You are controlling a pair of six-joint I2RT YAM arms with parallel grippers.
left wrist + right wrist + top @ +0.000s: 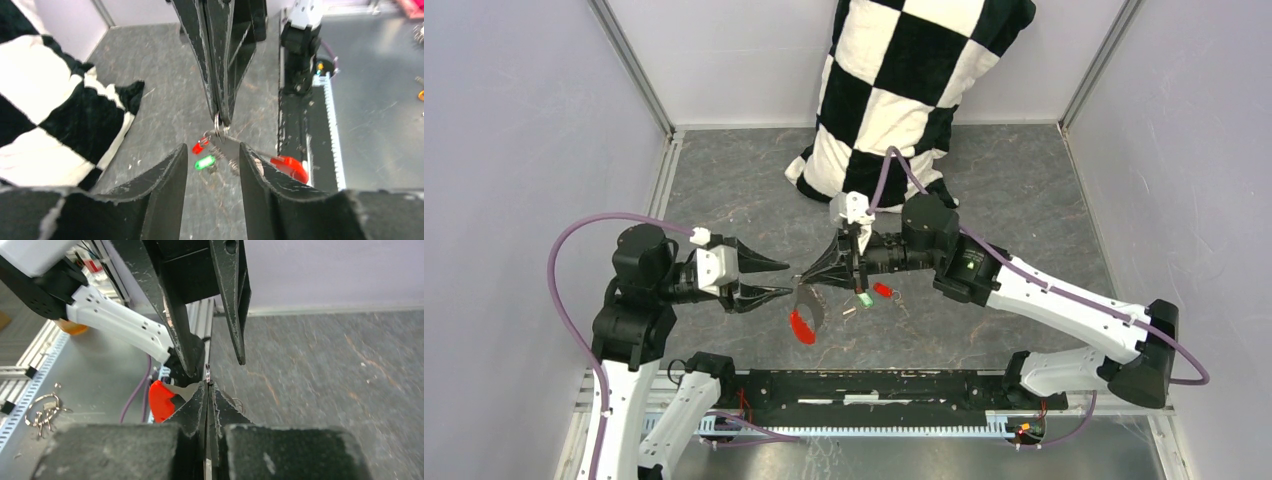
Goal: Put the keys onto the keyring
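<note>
High above the mid tabletop (1024, 180), right jaws clamped on the keyring (806, 310) by its wire loop, left jaws apart just left of it, green key (864, 299) and red key (883, 289) lying on the table just right, checkered pillow (894, 90) at far side.

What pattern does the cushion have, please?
The cushion is black-and-white checked; best in the top view.

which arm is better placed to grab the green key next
Left. The right gripper is shut on the wire ring of the keyring, holding it up, so it is taken. The left gripper is open and empty, facing it, with the green key on the table below.
</note>
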